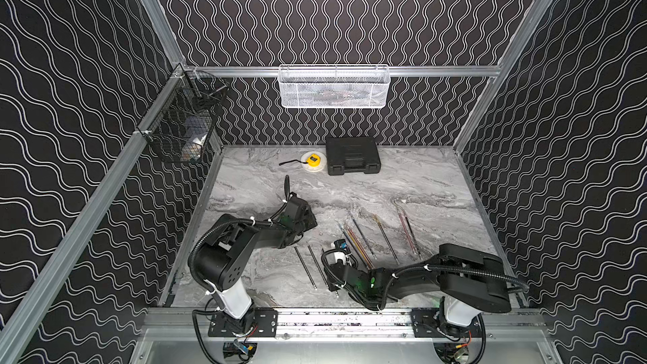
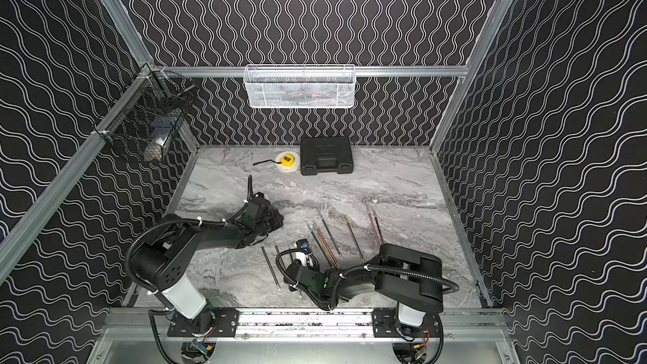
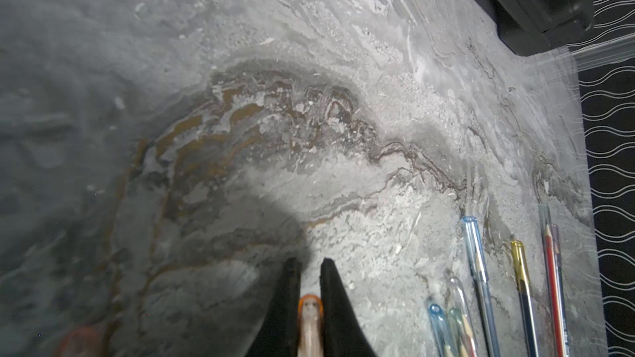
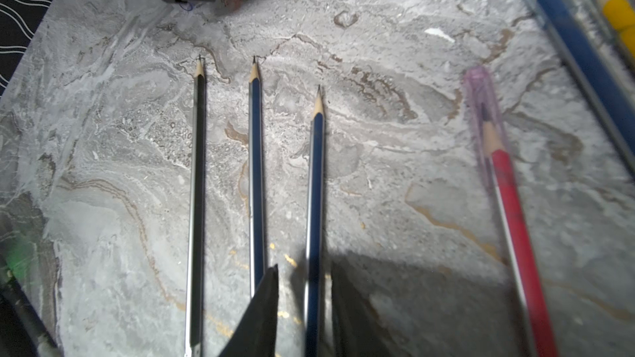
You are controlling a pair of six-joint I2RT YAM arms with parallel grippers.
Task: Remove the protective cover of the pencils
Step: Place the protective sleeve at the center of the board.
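- Orange protective cover (image 3: 310,319) is pinched in the left claw (image 3: 309,264); dropped loosely, it may roll among capped pencils (image 3: 476,255) beside that claw.
- Right claw (image 4: 304,274) stands parted around a bare pencil (image 4: 315,183); rising crookedly could knock it askew.

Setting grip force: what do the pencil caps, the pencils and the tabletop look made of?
Each cap: likely clear tinted plastic, glossy; the tip shows through. Each pencil: painted wood, bare pale cone at the point. The tabletop: grey marble pattern; stone or printed laminate, cannot tell.
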